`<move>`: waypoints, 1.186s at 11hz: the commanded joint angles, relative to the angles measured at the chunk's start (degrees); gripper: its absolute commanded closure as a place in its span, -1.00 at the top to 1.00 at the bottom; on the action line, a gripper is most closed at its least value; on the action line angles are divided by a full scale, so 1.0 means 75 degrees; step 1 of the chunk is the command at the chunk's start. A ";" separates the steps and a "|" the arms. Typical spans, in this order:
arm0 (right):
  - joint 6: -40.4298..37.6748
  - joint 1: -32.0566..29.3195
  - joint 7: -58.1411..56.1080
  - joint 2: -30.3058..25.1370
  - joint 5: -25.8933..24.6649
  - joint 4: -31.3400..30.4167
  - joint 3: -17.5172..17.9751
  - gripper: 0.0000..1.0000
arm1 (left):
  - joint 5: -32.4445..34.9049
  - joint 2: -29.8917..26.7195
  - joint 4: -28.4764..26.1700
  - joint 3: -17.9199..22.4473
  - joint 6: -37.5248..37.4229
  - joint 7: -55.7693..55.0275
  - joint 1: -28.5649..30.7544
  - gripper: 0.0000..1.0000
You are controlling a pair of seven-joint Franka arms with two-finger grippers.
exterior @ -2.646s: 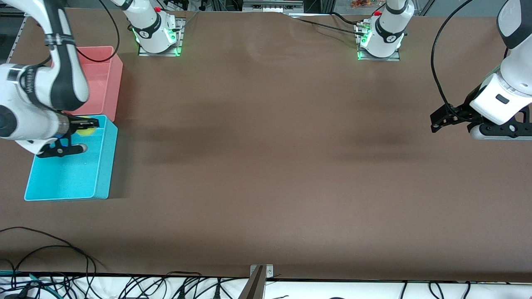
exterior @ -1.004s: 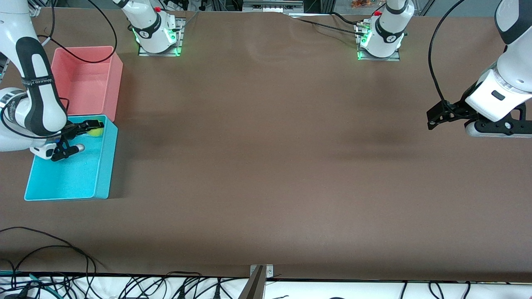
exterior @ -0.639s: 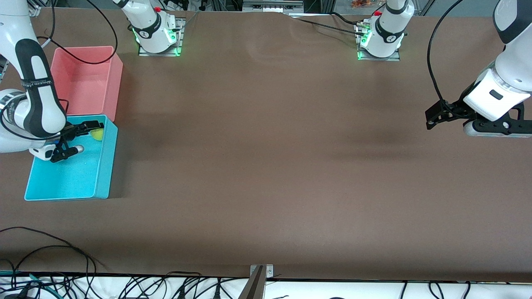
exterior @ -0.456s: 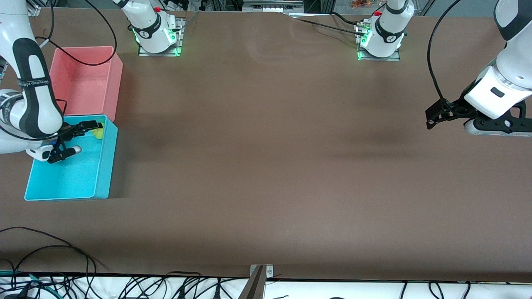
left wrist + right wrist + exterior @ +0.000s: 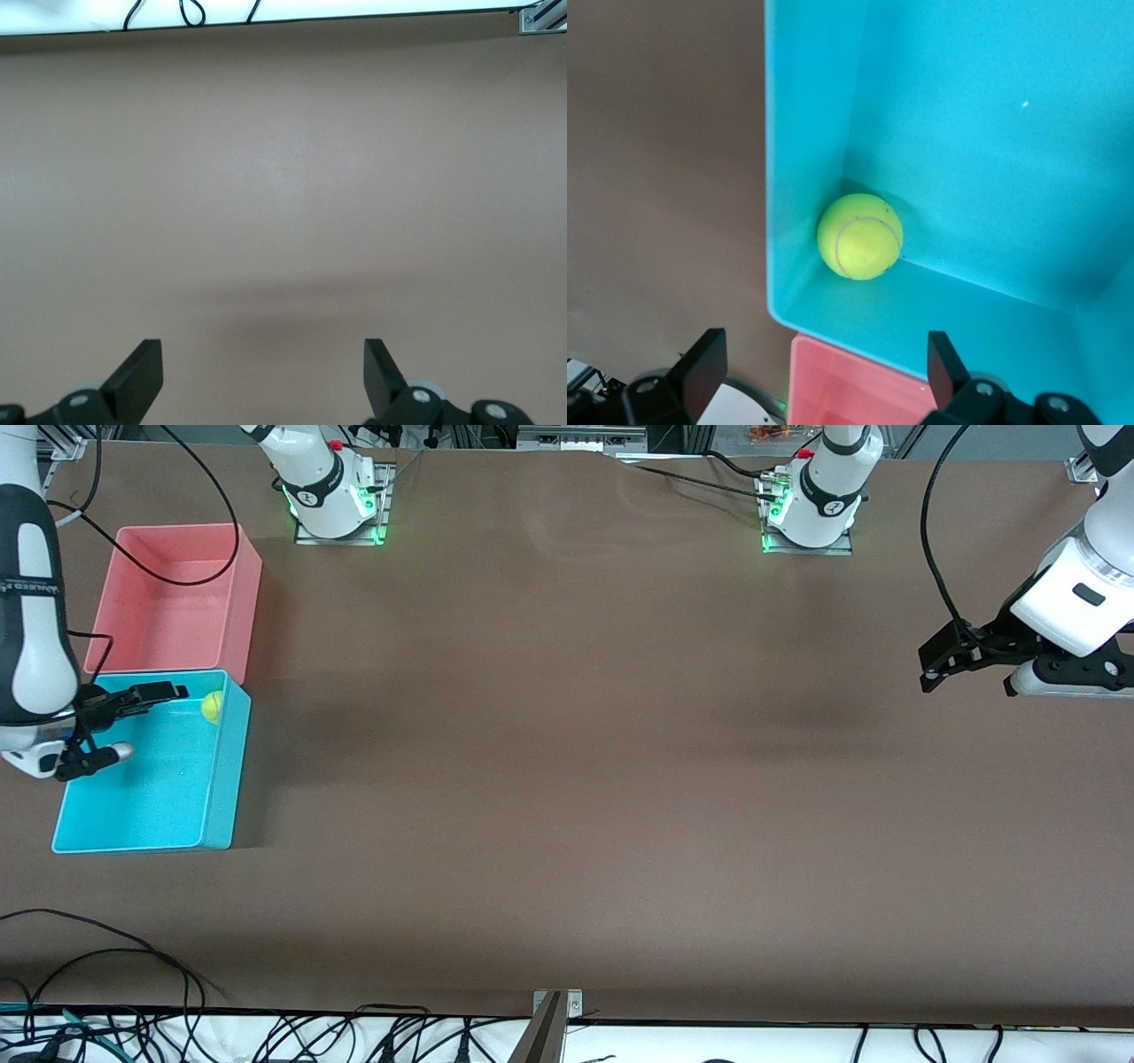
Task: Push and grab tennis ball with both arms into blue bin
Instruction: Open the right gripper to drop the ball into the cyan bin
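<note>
At the right arm's end of the table we find the blue bin (image 5: 217, 797), with the pink bin (image 5: 250, 576) touching it on the side farther from the front camera. The right gripper (image 5: 113, 722) hangs over the blue bin with its jaws spread wide and nothing between them. The ball (image 5: 212, 707) lies inside the blue bin, on its floor, tucked into the corner nearest the pink bin and resting against the walls; the right wrist view confirms this, showing the ball (image 5: 860, 236) clear of the fingers (image 5: 700, 367). We judge the task's goal met as things lie: the ball is in the blue bin and free of any grip. Across the middle, the table (image 5: 567, 779) shows only its brown cover. At the left arm's end, the left gripper (image 5: 952, 660) waits over bare table, jaws likewise parted and empty, as its own wrist view bears out. As to handling, we judge the ball light, springy and fuzzy: its felt should give the pads good purchase, but it will roll freely on a smooth surface and may bounce if dropped. Were it to be taken up again, we would grip it across its widest part; its corner position leaves little room for a finger on the wall sides.
</note>
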 commanded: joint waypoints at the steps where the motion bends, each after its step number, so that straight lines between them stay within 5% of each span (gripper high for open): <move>1: -0.0583 0.0191 0.0823 -0.0162 -0.0311 0.1108 0.0102 1.00 | 0.0061 -0.0119 0.0159 -0.0225 -0.0265 0.0035 0.0070 1.00; 6: -0.0583 0.0707 0.2149 -0.0934 -0.0990 0.1603 0.0149 1.00 | -0.0150 -0.0202 0.0136 -0.0250 -0.0277 0.0082 0.0106 1.00; 13: -0.0514 0.0896 0.3285 -0.2141 -0.0899 0.1837 0.0265 1.00 | -0.0150 -0.0155 0.0135 -0.0238 -0.0277 0.0082 0.0106 1.00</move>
